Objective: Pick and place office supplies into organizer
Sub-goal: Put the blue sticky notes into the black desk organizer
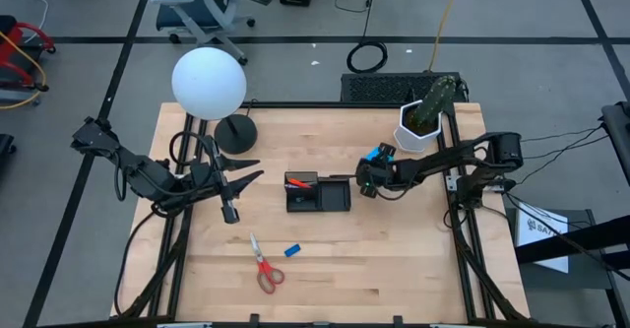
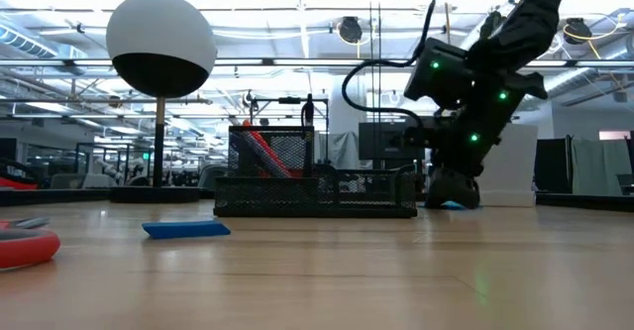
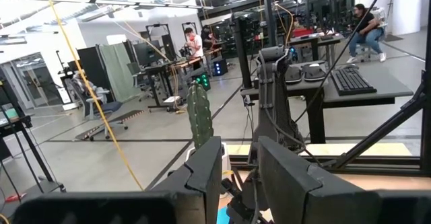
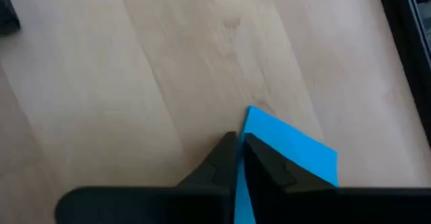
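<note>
Your wooden table (image 1: 394,259) carries the black organizer (image 1: 317,193) at centre. At its 3 o'clock, your right gripper (image 4: 239,146) pinches the blue note pad (image 4: 289,158). Your left gripper (image 1: 244,168) waits at 9 o'clock, fingers spread.

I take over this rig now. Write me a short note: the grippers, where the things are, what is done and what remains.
Right gripper: shut on the blue note pad, low over the table just right of the organizer.
Left gripper: open, waiting left of the organizer.
Done: pens are in the organizer's left compartment.
Left: note pad into the organizer; then the scissors and blue eraser, both on the table in front of it.
</note>
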Controlling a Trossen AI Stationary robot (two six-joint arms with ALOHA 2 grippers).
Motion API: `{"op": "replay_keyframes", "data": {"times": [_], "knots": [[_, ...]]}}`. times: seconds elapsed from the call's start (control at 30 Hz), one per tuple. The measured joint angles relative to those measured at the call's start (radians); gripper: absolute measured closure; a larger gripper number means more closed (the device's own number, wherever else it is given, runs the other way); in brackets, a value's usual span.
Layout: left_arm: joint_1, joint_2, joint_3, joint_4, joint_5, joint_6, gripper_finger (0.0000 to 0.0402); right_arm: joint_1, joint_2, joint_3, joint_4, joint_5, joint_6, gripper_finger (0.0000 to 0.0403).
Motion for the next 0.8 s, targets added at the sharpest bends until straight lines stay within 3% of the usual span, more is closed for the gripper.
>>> {"op": "replay_keyframes", "data": {"times": [0.43, 0.8], "knots": [[0.0, 0.0, 0.0, 0.0, 0.0, 0.0, 0.0298, 0.047, -0.177, -0.005, -0.021, -0.049, -0.022, 0.0403], [0.0, 0.0, 0.0, 0.0, 0.0, 0.0, 0.0298, 0.108, -0.318, -0.004, -0.011, 0.015, -0.036, 0.0403]]}}
